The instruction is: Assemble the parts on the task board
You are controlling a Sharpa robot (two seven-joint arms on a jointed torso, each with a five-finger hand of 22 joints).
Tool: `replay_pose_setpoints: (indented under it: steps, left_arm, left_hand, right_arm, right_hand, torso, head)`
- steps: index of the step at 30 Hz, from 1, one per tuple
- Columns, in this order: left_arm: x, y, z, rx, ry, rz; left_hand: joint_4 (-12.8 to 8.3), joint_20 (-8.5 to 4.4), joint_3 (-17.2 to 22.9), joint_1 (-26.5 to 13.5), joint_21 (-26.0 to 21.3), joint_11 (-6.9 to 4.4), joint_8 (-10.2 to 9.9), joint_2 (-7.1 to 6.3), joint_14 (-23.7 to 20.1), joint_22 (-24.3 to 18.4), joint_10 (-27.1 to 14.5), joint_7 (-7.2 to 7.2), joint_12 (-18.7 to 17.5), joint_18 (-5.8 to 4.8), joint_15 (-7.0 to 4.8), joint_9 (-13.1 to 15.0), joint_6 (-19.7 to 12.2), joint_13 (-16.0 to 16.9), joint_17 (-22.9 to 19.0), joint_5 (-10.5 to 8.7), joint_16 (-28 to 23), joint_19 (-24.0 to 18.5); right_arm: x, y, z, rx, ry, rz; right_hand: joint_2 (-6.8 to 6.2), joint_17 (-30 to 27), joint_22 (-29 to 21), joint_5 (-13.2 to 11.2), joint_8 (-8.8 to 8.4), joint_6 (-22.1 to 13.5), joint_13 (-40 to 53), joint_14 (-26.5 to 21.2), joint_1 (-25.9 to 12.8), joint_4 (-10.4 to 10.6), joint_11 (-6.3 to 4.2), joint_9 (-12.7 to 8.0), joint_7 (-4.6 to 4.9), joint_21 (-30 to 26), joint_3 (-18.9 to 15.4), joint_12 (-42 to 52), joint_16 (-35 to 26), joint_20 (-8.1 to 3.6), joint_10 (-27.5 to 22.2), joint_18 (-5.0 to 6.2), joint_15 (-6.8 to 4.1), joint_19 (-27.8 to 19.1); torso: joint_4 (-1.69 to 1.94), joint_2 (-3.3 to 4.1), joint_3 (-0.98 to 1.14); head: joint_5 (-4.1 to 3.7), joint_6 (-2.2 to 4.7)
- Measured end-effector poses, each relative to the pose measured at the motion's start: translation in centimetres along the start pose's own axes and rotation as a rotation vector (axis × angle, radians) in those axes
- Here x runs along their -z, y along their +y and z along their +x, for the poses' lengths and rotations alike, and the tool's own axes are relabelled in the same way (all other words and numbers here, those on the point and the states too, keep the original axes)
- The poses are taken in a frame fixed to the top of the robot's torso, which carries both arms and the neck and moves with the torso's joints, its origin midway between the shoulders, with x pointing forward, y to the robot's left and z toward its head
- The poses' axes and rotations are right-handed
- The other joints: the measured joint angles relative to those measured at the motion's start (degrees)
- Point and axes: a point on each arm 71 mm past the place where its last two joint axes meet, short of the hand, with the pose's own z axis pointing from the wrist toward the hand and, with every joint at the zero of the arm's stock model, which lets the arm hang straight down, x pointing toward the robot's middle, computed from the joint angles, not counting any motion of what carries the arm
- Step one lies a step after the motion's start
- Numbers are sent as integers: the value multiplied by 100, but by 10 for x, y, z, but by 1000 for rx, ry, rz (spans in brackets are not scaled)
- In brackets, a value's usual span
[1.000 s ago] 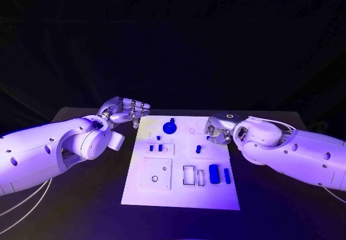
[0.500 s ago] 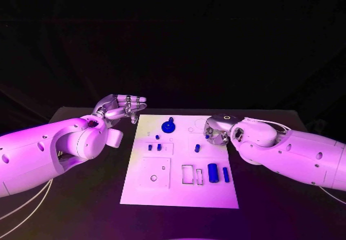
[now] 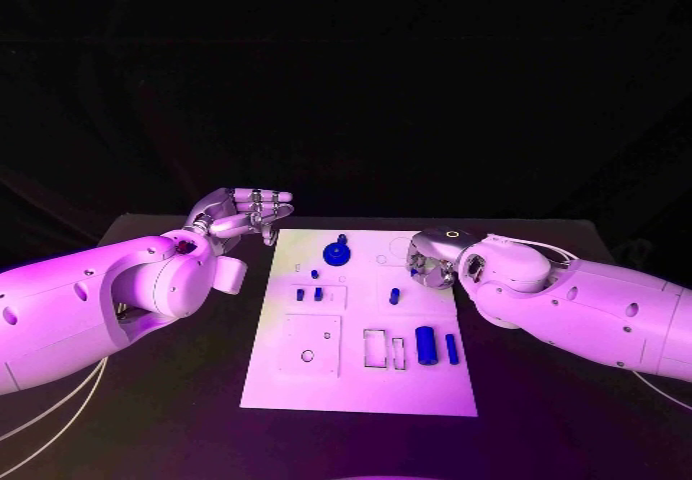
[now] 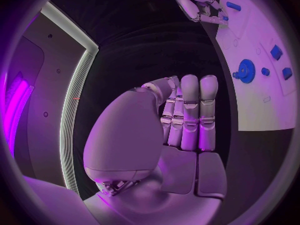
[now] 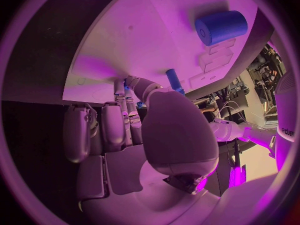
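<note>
My two arms are smooth, rounded white shells dotted with small dark screw holes; thin cables trail the left arm (image 3: 101, 300), and both hands are silver.

A robotics lab or demo booth is suggested: a black table (image 3: 173, 400) is backed by black drapery (image 3: 433, 110), a lit strip frame (image 4: 72, 115) is seen, and cabled equipment (image 5: 265, 60) is glimpsed behind.

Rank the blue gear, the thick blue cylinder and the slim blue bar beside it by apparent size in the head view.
1. Thick blue cylinder and blue gear: about alike, too close to rank.
2. Slim blue bar: clearly the smallest, as long as the cylinder but much thinner.
</note>
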Motion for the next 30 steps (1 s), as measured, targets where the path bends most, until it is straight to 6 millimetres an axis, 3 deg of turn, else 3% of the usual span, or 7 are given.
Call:
replay_pose_setpoints:
  steps: [3, 5, 11, 21, 30]
  left_arm:
    - [0, 0, 0, 2, 1, -1]
    - [0, 0, 1, 3, 1, -1]
    - [0, 0, 1, 6, 3, -3]
    - [-1, 1, 0, 7, 3, -7]
    - [-2, 2, 1, 10, 8, -13]
  left_hand:
    - [-7, 21, -6, -23, -46, 5, 0, 23, -25, -40, -45, 31, 0, 0, 20, -4, -31, 0, -8, 0, 0, -21]
    - [-22, 4, -22, -23, -55, 11, 0, 23, -43, -65, -52, 31, 0, 56, 3, -11, -32, 0, -10, 0, 0, -45]
    - [-40, 21, -40, 0, -100, 32, 0, 46, -63, -107, -72, 51, 32, 90, 22, -17, -53, -1, -20, 0, 0, -62]
    - [-62, 20, -62, 0, -131, 42, 0, 46, -82, -152, -124, 62, 32, 91, 42, -23, -104, 4, -28, 0, 0, -102]
    - [-77, 41, -46, 0, -131, 43, 0, 46, -103, -160, -166, 81, 32, 90, 22, -30, -124, 4, -33, 0, 0, -123]
  right_arm:
    - [0, 0, 0, -4, -4, -1]
    - [-1, 0, 1, -6, -7, -1]
    - [-1, 0, 2, -12, -19, -2]
    - [6, -1, 5, -27, -60, -1]
    - [14, -1, -9, -48, -134, -12]
  right_hand:
    - [41, 43, 0, -65, 45, 49, 27, -6, 28, -69, -32, 22, -36, 83, 69, 19, 59, -14, 83, -7, -36, 14]
    - [52, 63, 0, -77, 58, 91, 39, 1, 39, -95, -38, 42, -41, 134, 94, 40, 77, -30, 100, -89, -42, 31]
    - [90, 74, -1, -118, 122, 177, 74, 1, 75, -149, -85, 64, -68, 262, 143, 58, 110, -30, 229, -89, -82, 30]
    - [103, 77, -1, -185, 122, 176, 92, 1, 77, -205, -76, 67, -69, 289, 122, 65, 132, -51, 240, -89, -82, 51]
    - [125, 76, -2, -297, 120, 167, 100, 1, 51, -221, -75, 69, -78, 328, 107, 41, 154, -51, 240, -89, -81, 51]
  torso:
    - [-2, 0, 0]
    - [-4, 0, 0]
    - [-1, -5, -2]
    - [3, -9, -2]
    - [0, -11, -5]
  head:
    - [-5, -2]
    - [-9, -4]
    - [-20, -8]
    - [-13, 18]
    - [-11, 39]
